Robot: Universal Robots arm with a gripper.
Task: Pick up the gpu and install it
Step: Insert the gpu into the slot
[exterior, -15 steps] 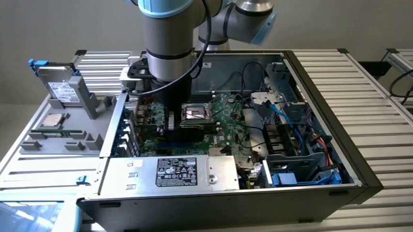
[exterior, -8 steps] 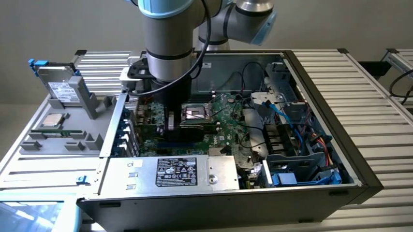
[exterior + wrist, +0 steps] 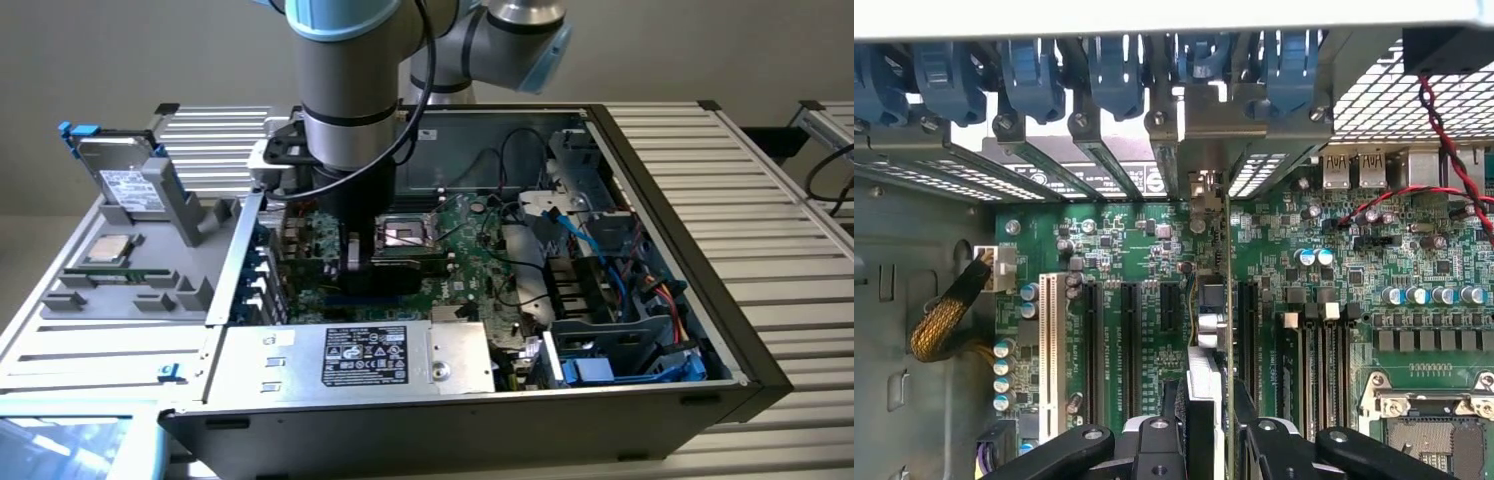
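Tool [image 3: 1212,440] clamped on gpu [image 3: 1210,320], jaws part-closed either side of card. Card stands on edge inside open computer case [image 3: 741,320], above motherboard [image 3: 1134,250] expansion slots, bracket end toward rear openings

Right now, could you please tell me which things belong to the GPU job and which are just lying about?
Job: the gpu, held edge-on in the gripper; the motherboard below it; the computer case.
Lying about: hard drive and processor at the exterior view's left; power supply.
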